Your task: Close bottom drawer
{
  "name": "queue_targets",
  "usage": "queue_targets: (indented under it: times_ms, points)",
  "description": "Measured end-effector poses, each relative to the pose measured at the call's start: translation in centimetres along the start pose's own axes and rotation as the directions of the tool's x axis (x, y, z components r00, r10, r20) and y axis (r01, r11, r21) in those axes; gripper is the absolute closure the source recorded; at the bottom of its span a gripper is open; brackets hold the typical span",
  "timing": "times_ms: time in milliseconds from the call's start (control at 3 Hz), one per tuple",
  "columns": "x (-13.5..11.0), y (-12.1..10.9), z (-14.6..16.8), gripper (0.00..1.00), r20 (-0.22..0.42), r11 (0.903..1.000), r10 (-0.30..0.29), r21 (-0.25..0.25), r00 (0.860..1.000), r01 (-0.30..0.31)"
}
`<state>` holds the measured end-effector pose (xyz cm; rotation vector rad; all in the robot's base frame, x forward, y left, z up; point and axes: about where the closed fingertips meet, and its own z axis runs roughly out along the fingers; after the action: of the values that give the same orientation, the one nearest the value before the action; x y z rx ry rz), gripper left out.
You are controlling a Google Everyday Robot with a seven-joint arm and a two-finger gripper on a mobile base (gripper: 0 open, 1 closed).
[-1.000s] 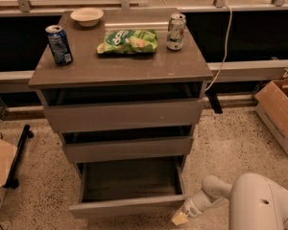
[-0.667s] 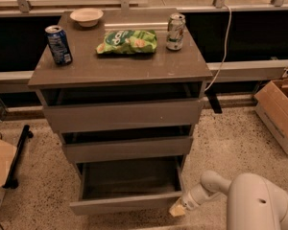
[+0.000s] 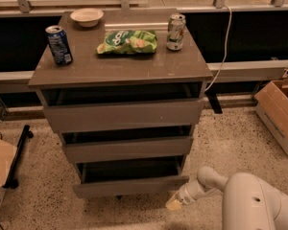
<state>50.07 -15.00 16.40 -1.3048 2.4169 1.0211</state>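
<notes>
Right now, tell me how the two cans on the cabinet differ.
The blue can is dark blue; the silver can is pale with green markings. The blue can stands near the left edge, apart from the chip bag; the silver can stands close beside the bag. Both are upright. The gripper sits low by the bottom drawer's right corner.

Cabinet top (image 3: 120, 63): a grey-brown slab, seen in the upper middle of the frame; four things are carried on it.
Bowl (image 3: 87, 17): set at the back left of the top.
Blue can (image 3: 59, 44): stood upright near the left edge.
Green bag (image 3: 127, 41): laid flat in the middle.
Pale can (image 3: 175, 31): stood upright just right of the bag.
Floor (image 3: 230, 138): speckled, seen across the lower frame.
Cardboard box (image 3: 280, 113): set on the floor at the right edge of the frame.
Gripper (image 3: 174, 204): held low over the floor, at the bottom of the frame, right of centre.
</notes>
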Motion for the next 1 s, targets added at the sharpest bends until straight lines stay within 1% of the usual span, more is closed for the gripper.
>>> queue_targets:
  times_ms: [333,667,1000]
  points:
    - [-1.4,-1.3,-0.1,1.0,0.019,0.9996,-0.025,0.008,1.0,0.025]
    - [-6.1,-3.1,2.0,1.0,0.084,0.9924,-0.116,-0.032,0.99,0.119]
    - [-10.4,-5.9,1.1,1.0,0.142,0.9821,-0.188,0.013,0.972,0.188]
